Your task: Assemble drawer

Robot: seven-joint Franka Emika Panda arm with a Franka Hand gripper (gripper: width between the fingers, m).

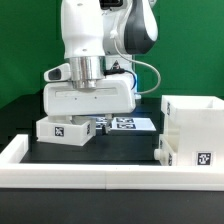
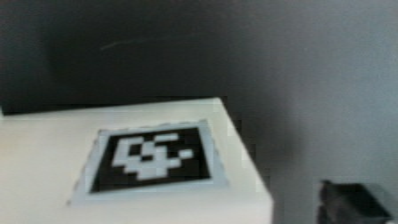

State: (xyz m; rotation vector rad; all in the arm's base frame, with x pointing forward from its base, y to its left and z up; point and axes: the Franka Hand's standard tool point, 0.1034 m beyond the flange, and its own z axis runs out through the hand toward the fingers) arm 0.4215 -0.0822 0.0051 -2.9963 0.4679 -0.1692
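Exterior cam is sitting low at the near side of the worktop [image 1: 130, 148], tilting slightly down and facing the arm [image 1: 85, 40] at mid-range. A white rail [image 1: 90, 172] is crossing its foreground, with an open white box [image 1: 195, 130] on the exterior view's right. Wrist cam is pointing down, very close and blurry, at a tagged white block [image 2: 107, 120]. Both views are sharing that block [image 1: 62, 130], under the wrist.

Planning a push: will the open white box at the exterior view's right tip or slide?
Probably slides, not tips: the open white box looks wide-based and sits flat on the dark table. Likely rigid and light for its size: hollow, thin walls. Its smooth faces may slip in a grip.
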